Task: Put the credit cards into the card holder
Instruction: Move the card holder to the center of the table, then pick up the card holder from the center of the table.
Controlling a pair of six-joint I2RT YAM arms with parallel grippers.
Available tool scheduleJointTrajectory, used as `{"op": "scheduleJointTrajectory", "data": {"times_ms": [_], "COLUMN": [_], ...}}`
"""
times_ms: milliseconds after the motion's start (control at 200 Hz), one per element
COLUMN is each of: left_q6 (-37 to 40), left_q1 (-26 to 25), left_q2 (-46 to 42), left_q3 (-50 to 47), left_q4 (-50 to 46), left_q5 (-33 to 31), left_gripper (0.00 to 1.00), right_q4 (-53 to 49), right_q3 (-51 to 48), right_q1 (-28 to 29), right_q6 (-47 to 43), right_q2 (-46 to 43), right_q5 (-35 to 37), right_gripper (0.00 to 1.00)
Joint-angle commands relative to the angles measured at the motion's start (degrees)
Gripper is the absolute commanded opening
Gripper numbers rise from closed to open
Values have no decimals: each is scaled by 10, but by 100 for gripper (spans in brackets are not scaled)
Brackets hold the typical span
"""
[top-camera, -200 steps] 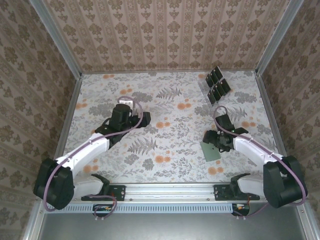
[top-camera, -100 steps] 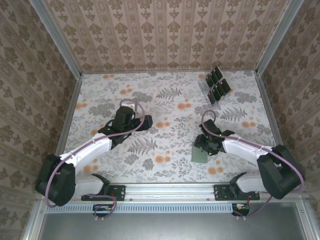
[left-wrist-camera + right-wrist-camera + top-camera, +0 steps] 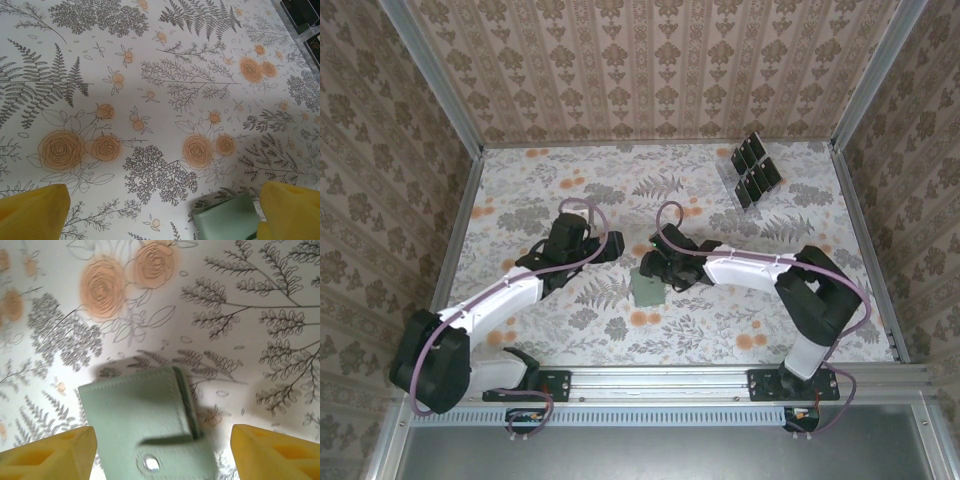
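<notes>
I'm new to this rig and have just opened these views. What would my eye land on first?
First the busy floral tablecloth, and on it the grey-green card holder lying mid-table. The right tool hangs over it with its yellow fingers spread to either side. Next, the glossy black credit cards standing in rows near the far right corner.

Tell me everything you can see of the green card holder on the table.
The card holder is a flat, pale grey-green rectangular wallet. It looks matte and leather-like, with stitched edges and a small silver snap on its face. It seems to lie closed on the floral table, near the middle. The right gripper sits over it, with its yellow fingers spread to either side. Whether they touch it is unclear.
</notes>
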Motion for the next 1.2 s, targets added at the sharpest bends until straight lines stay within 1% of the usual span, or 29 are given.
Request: {"op": "scheduleJointTrajectory", "data": {"times_ms": [0,85,160,275,375,535,685,695,715,850,1120,1195], "left_q6": [-13,-15,-21,-41,-54,-57,-54,-54,-54,-50,-49,-48], "left_q1": [-5,-4,-3,1,16,46,62,62,79,96,107,108], "left_q2": [-22,-30,-38,-51,-57,-59,-72,-72,-73,-77,-73,-74], "left_q3": [-6,-8,-10,-11,-12,-7,-17,-17,-18,-25,-33,-34], "left_q4": [-19,-25,-40,-64,-78,-103,-105,-105,-105,-99,-86,-86], "left_q5": [-7,-12,-26,-55,-58,-43,-32,-31,-30,-18,-6,-4], "left_gripper": [100,100,100,100,100,100,100,100,100,100,100,100], "right_q4": [-58,-114,-156,-203,-222,-247,-269,-270,-271,-280,-284,-284], "right_q3": [0,18,43,94,139,200,232,233,234,240,235,233], "right_q1": [2,15,28,51,72,93,104,104,105,104,104,104], "right_q6": [-40,-89,-132,-184,-211,-234,-245,-246,-247,-251,-250,-249], "right_q2": [-51,-65,-55,-16,28,96,133,134,137,147,153,155], "right_q5": [45,88,111,127,130,138,162,163,165,180,186,186], "right_gripper": [72,70,67,62,58,53,51,51,51,47,45,41]}}
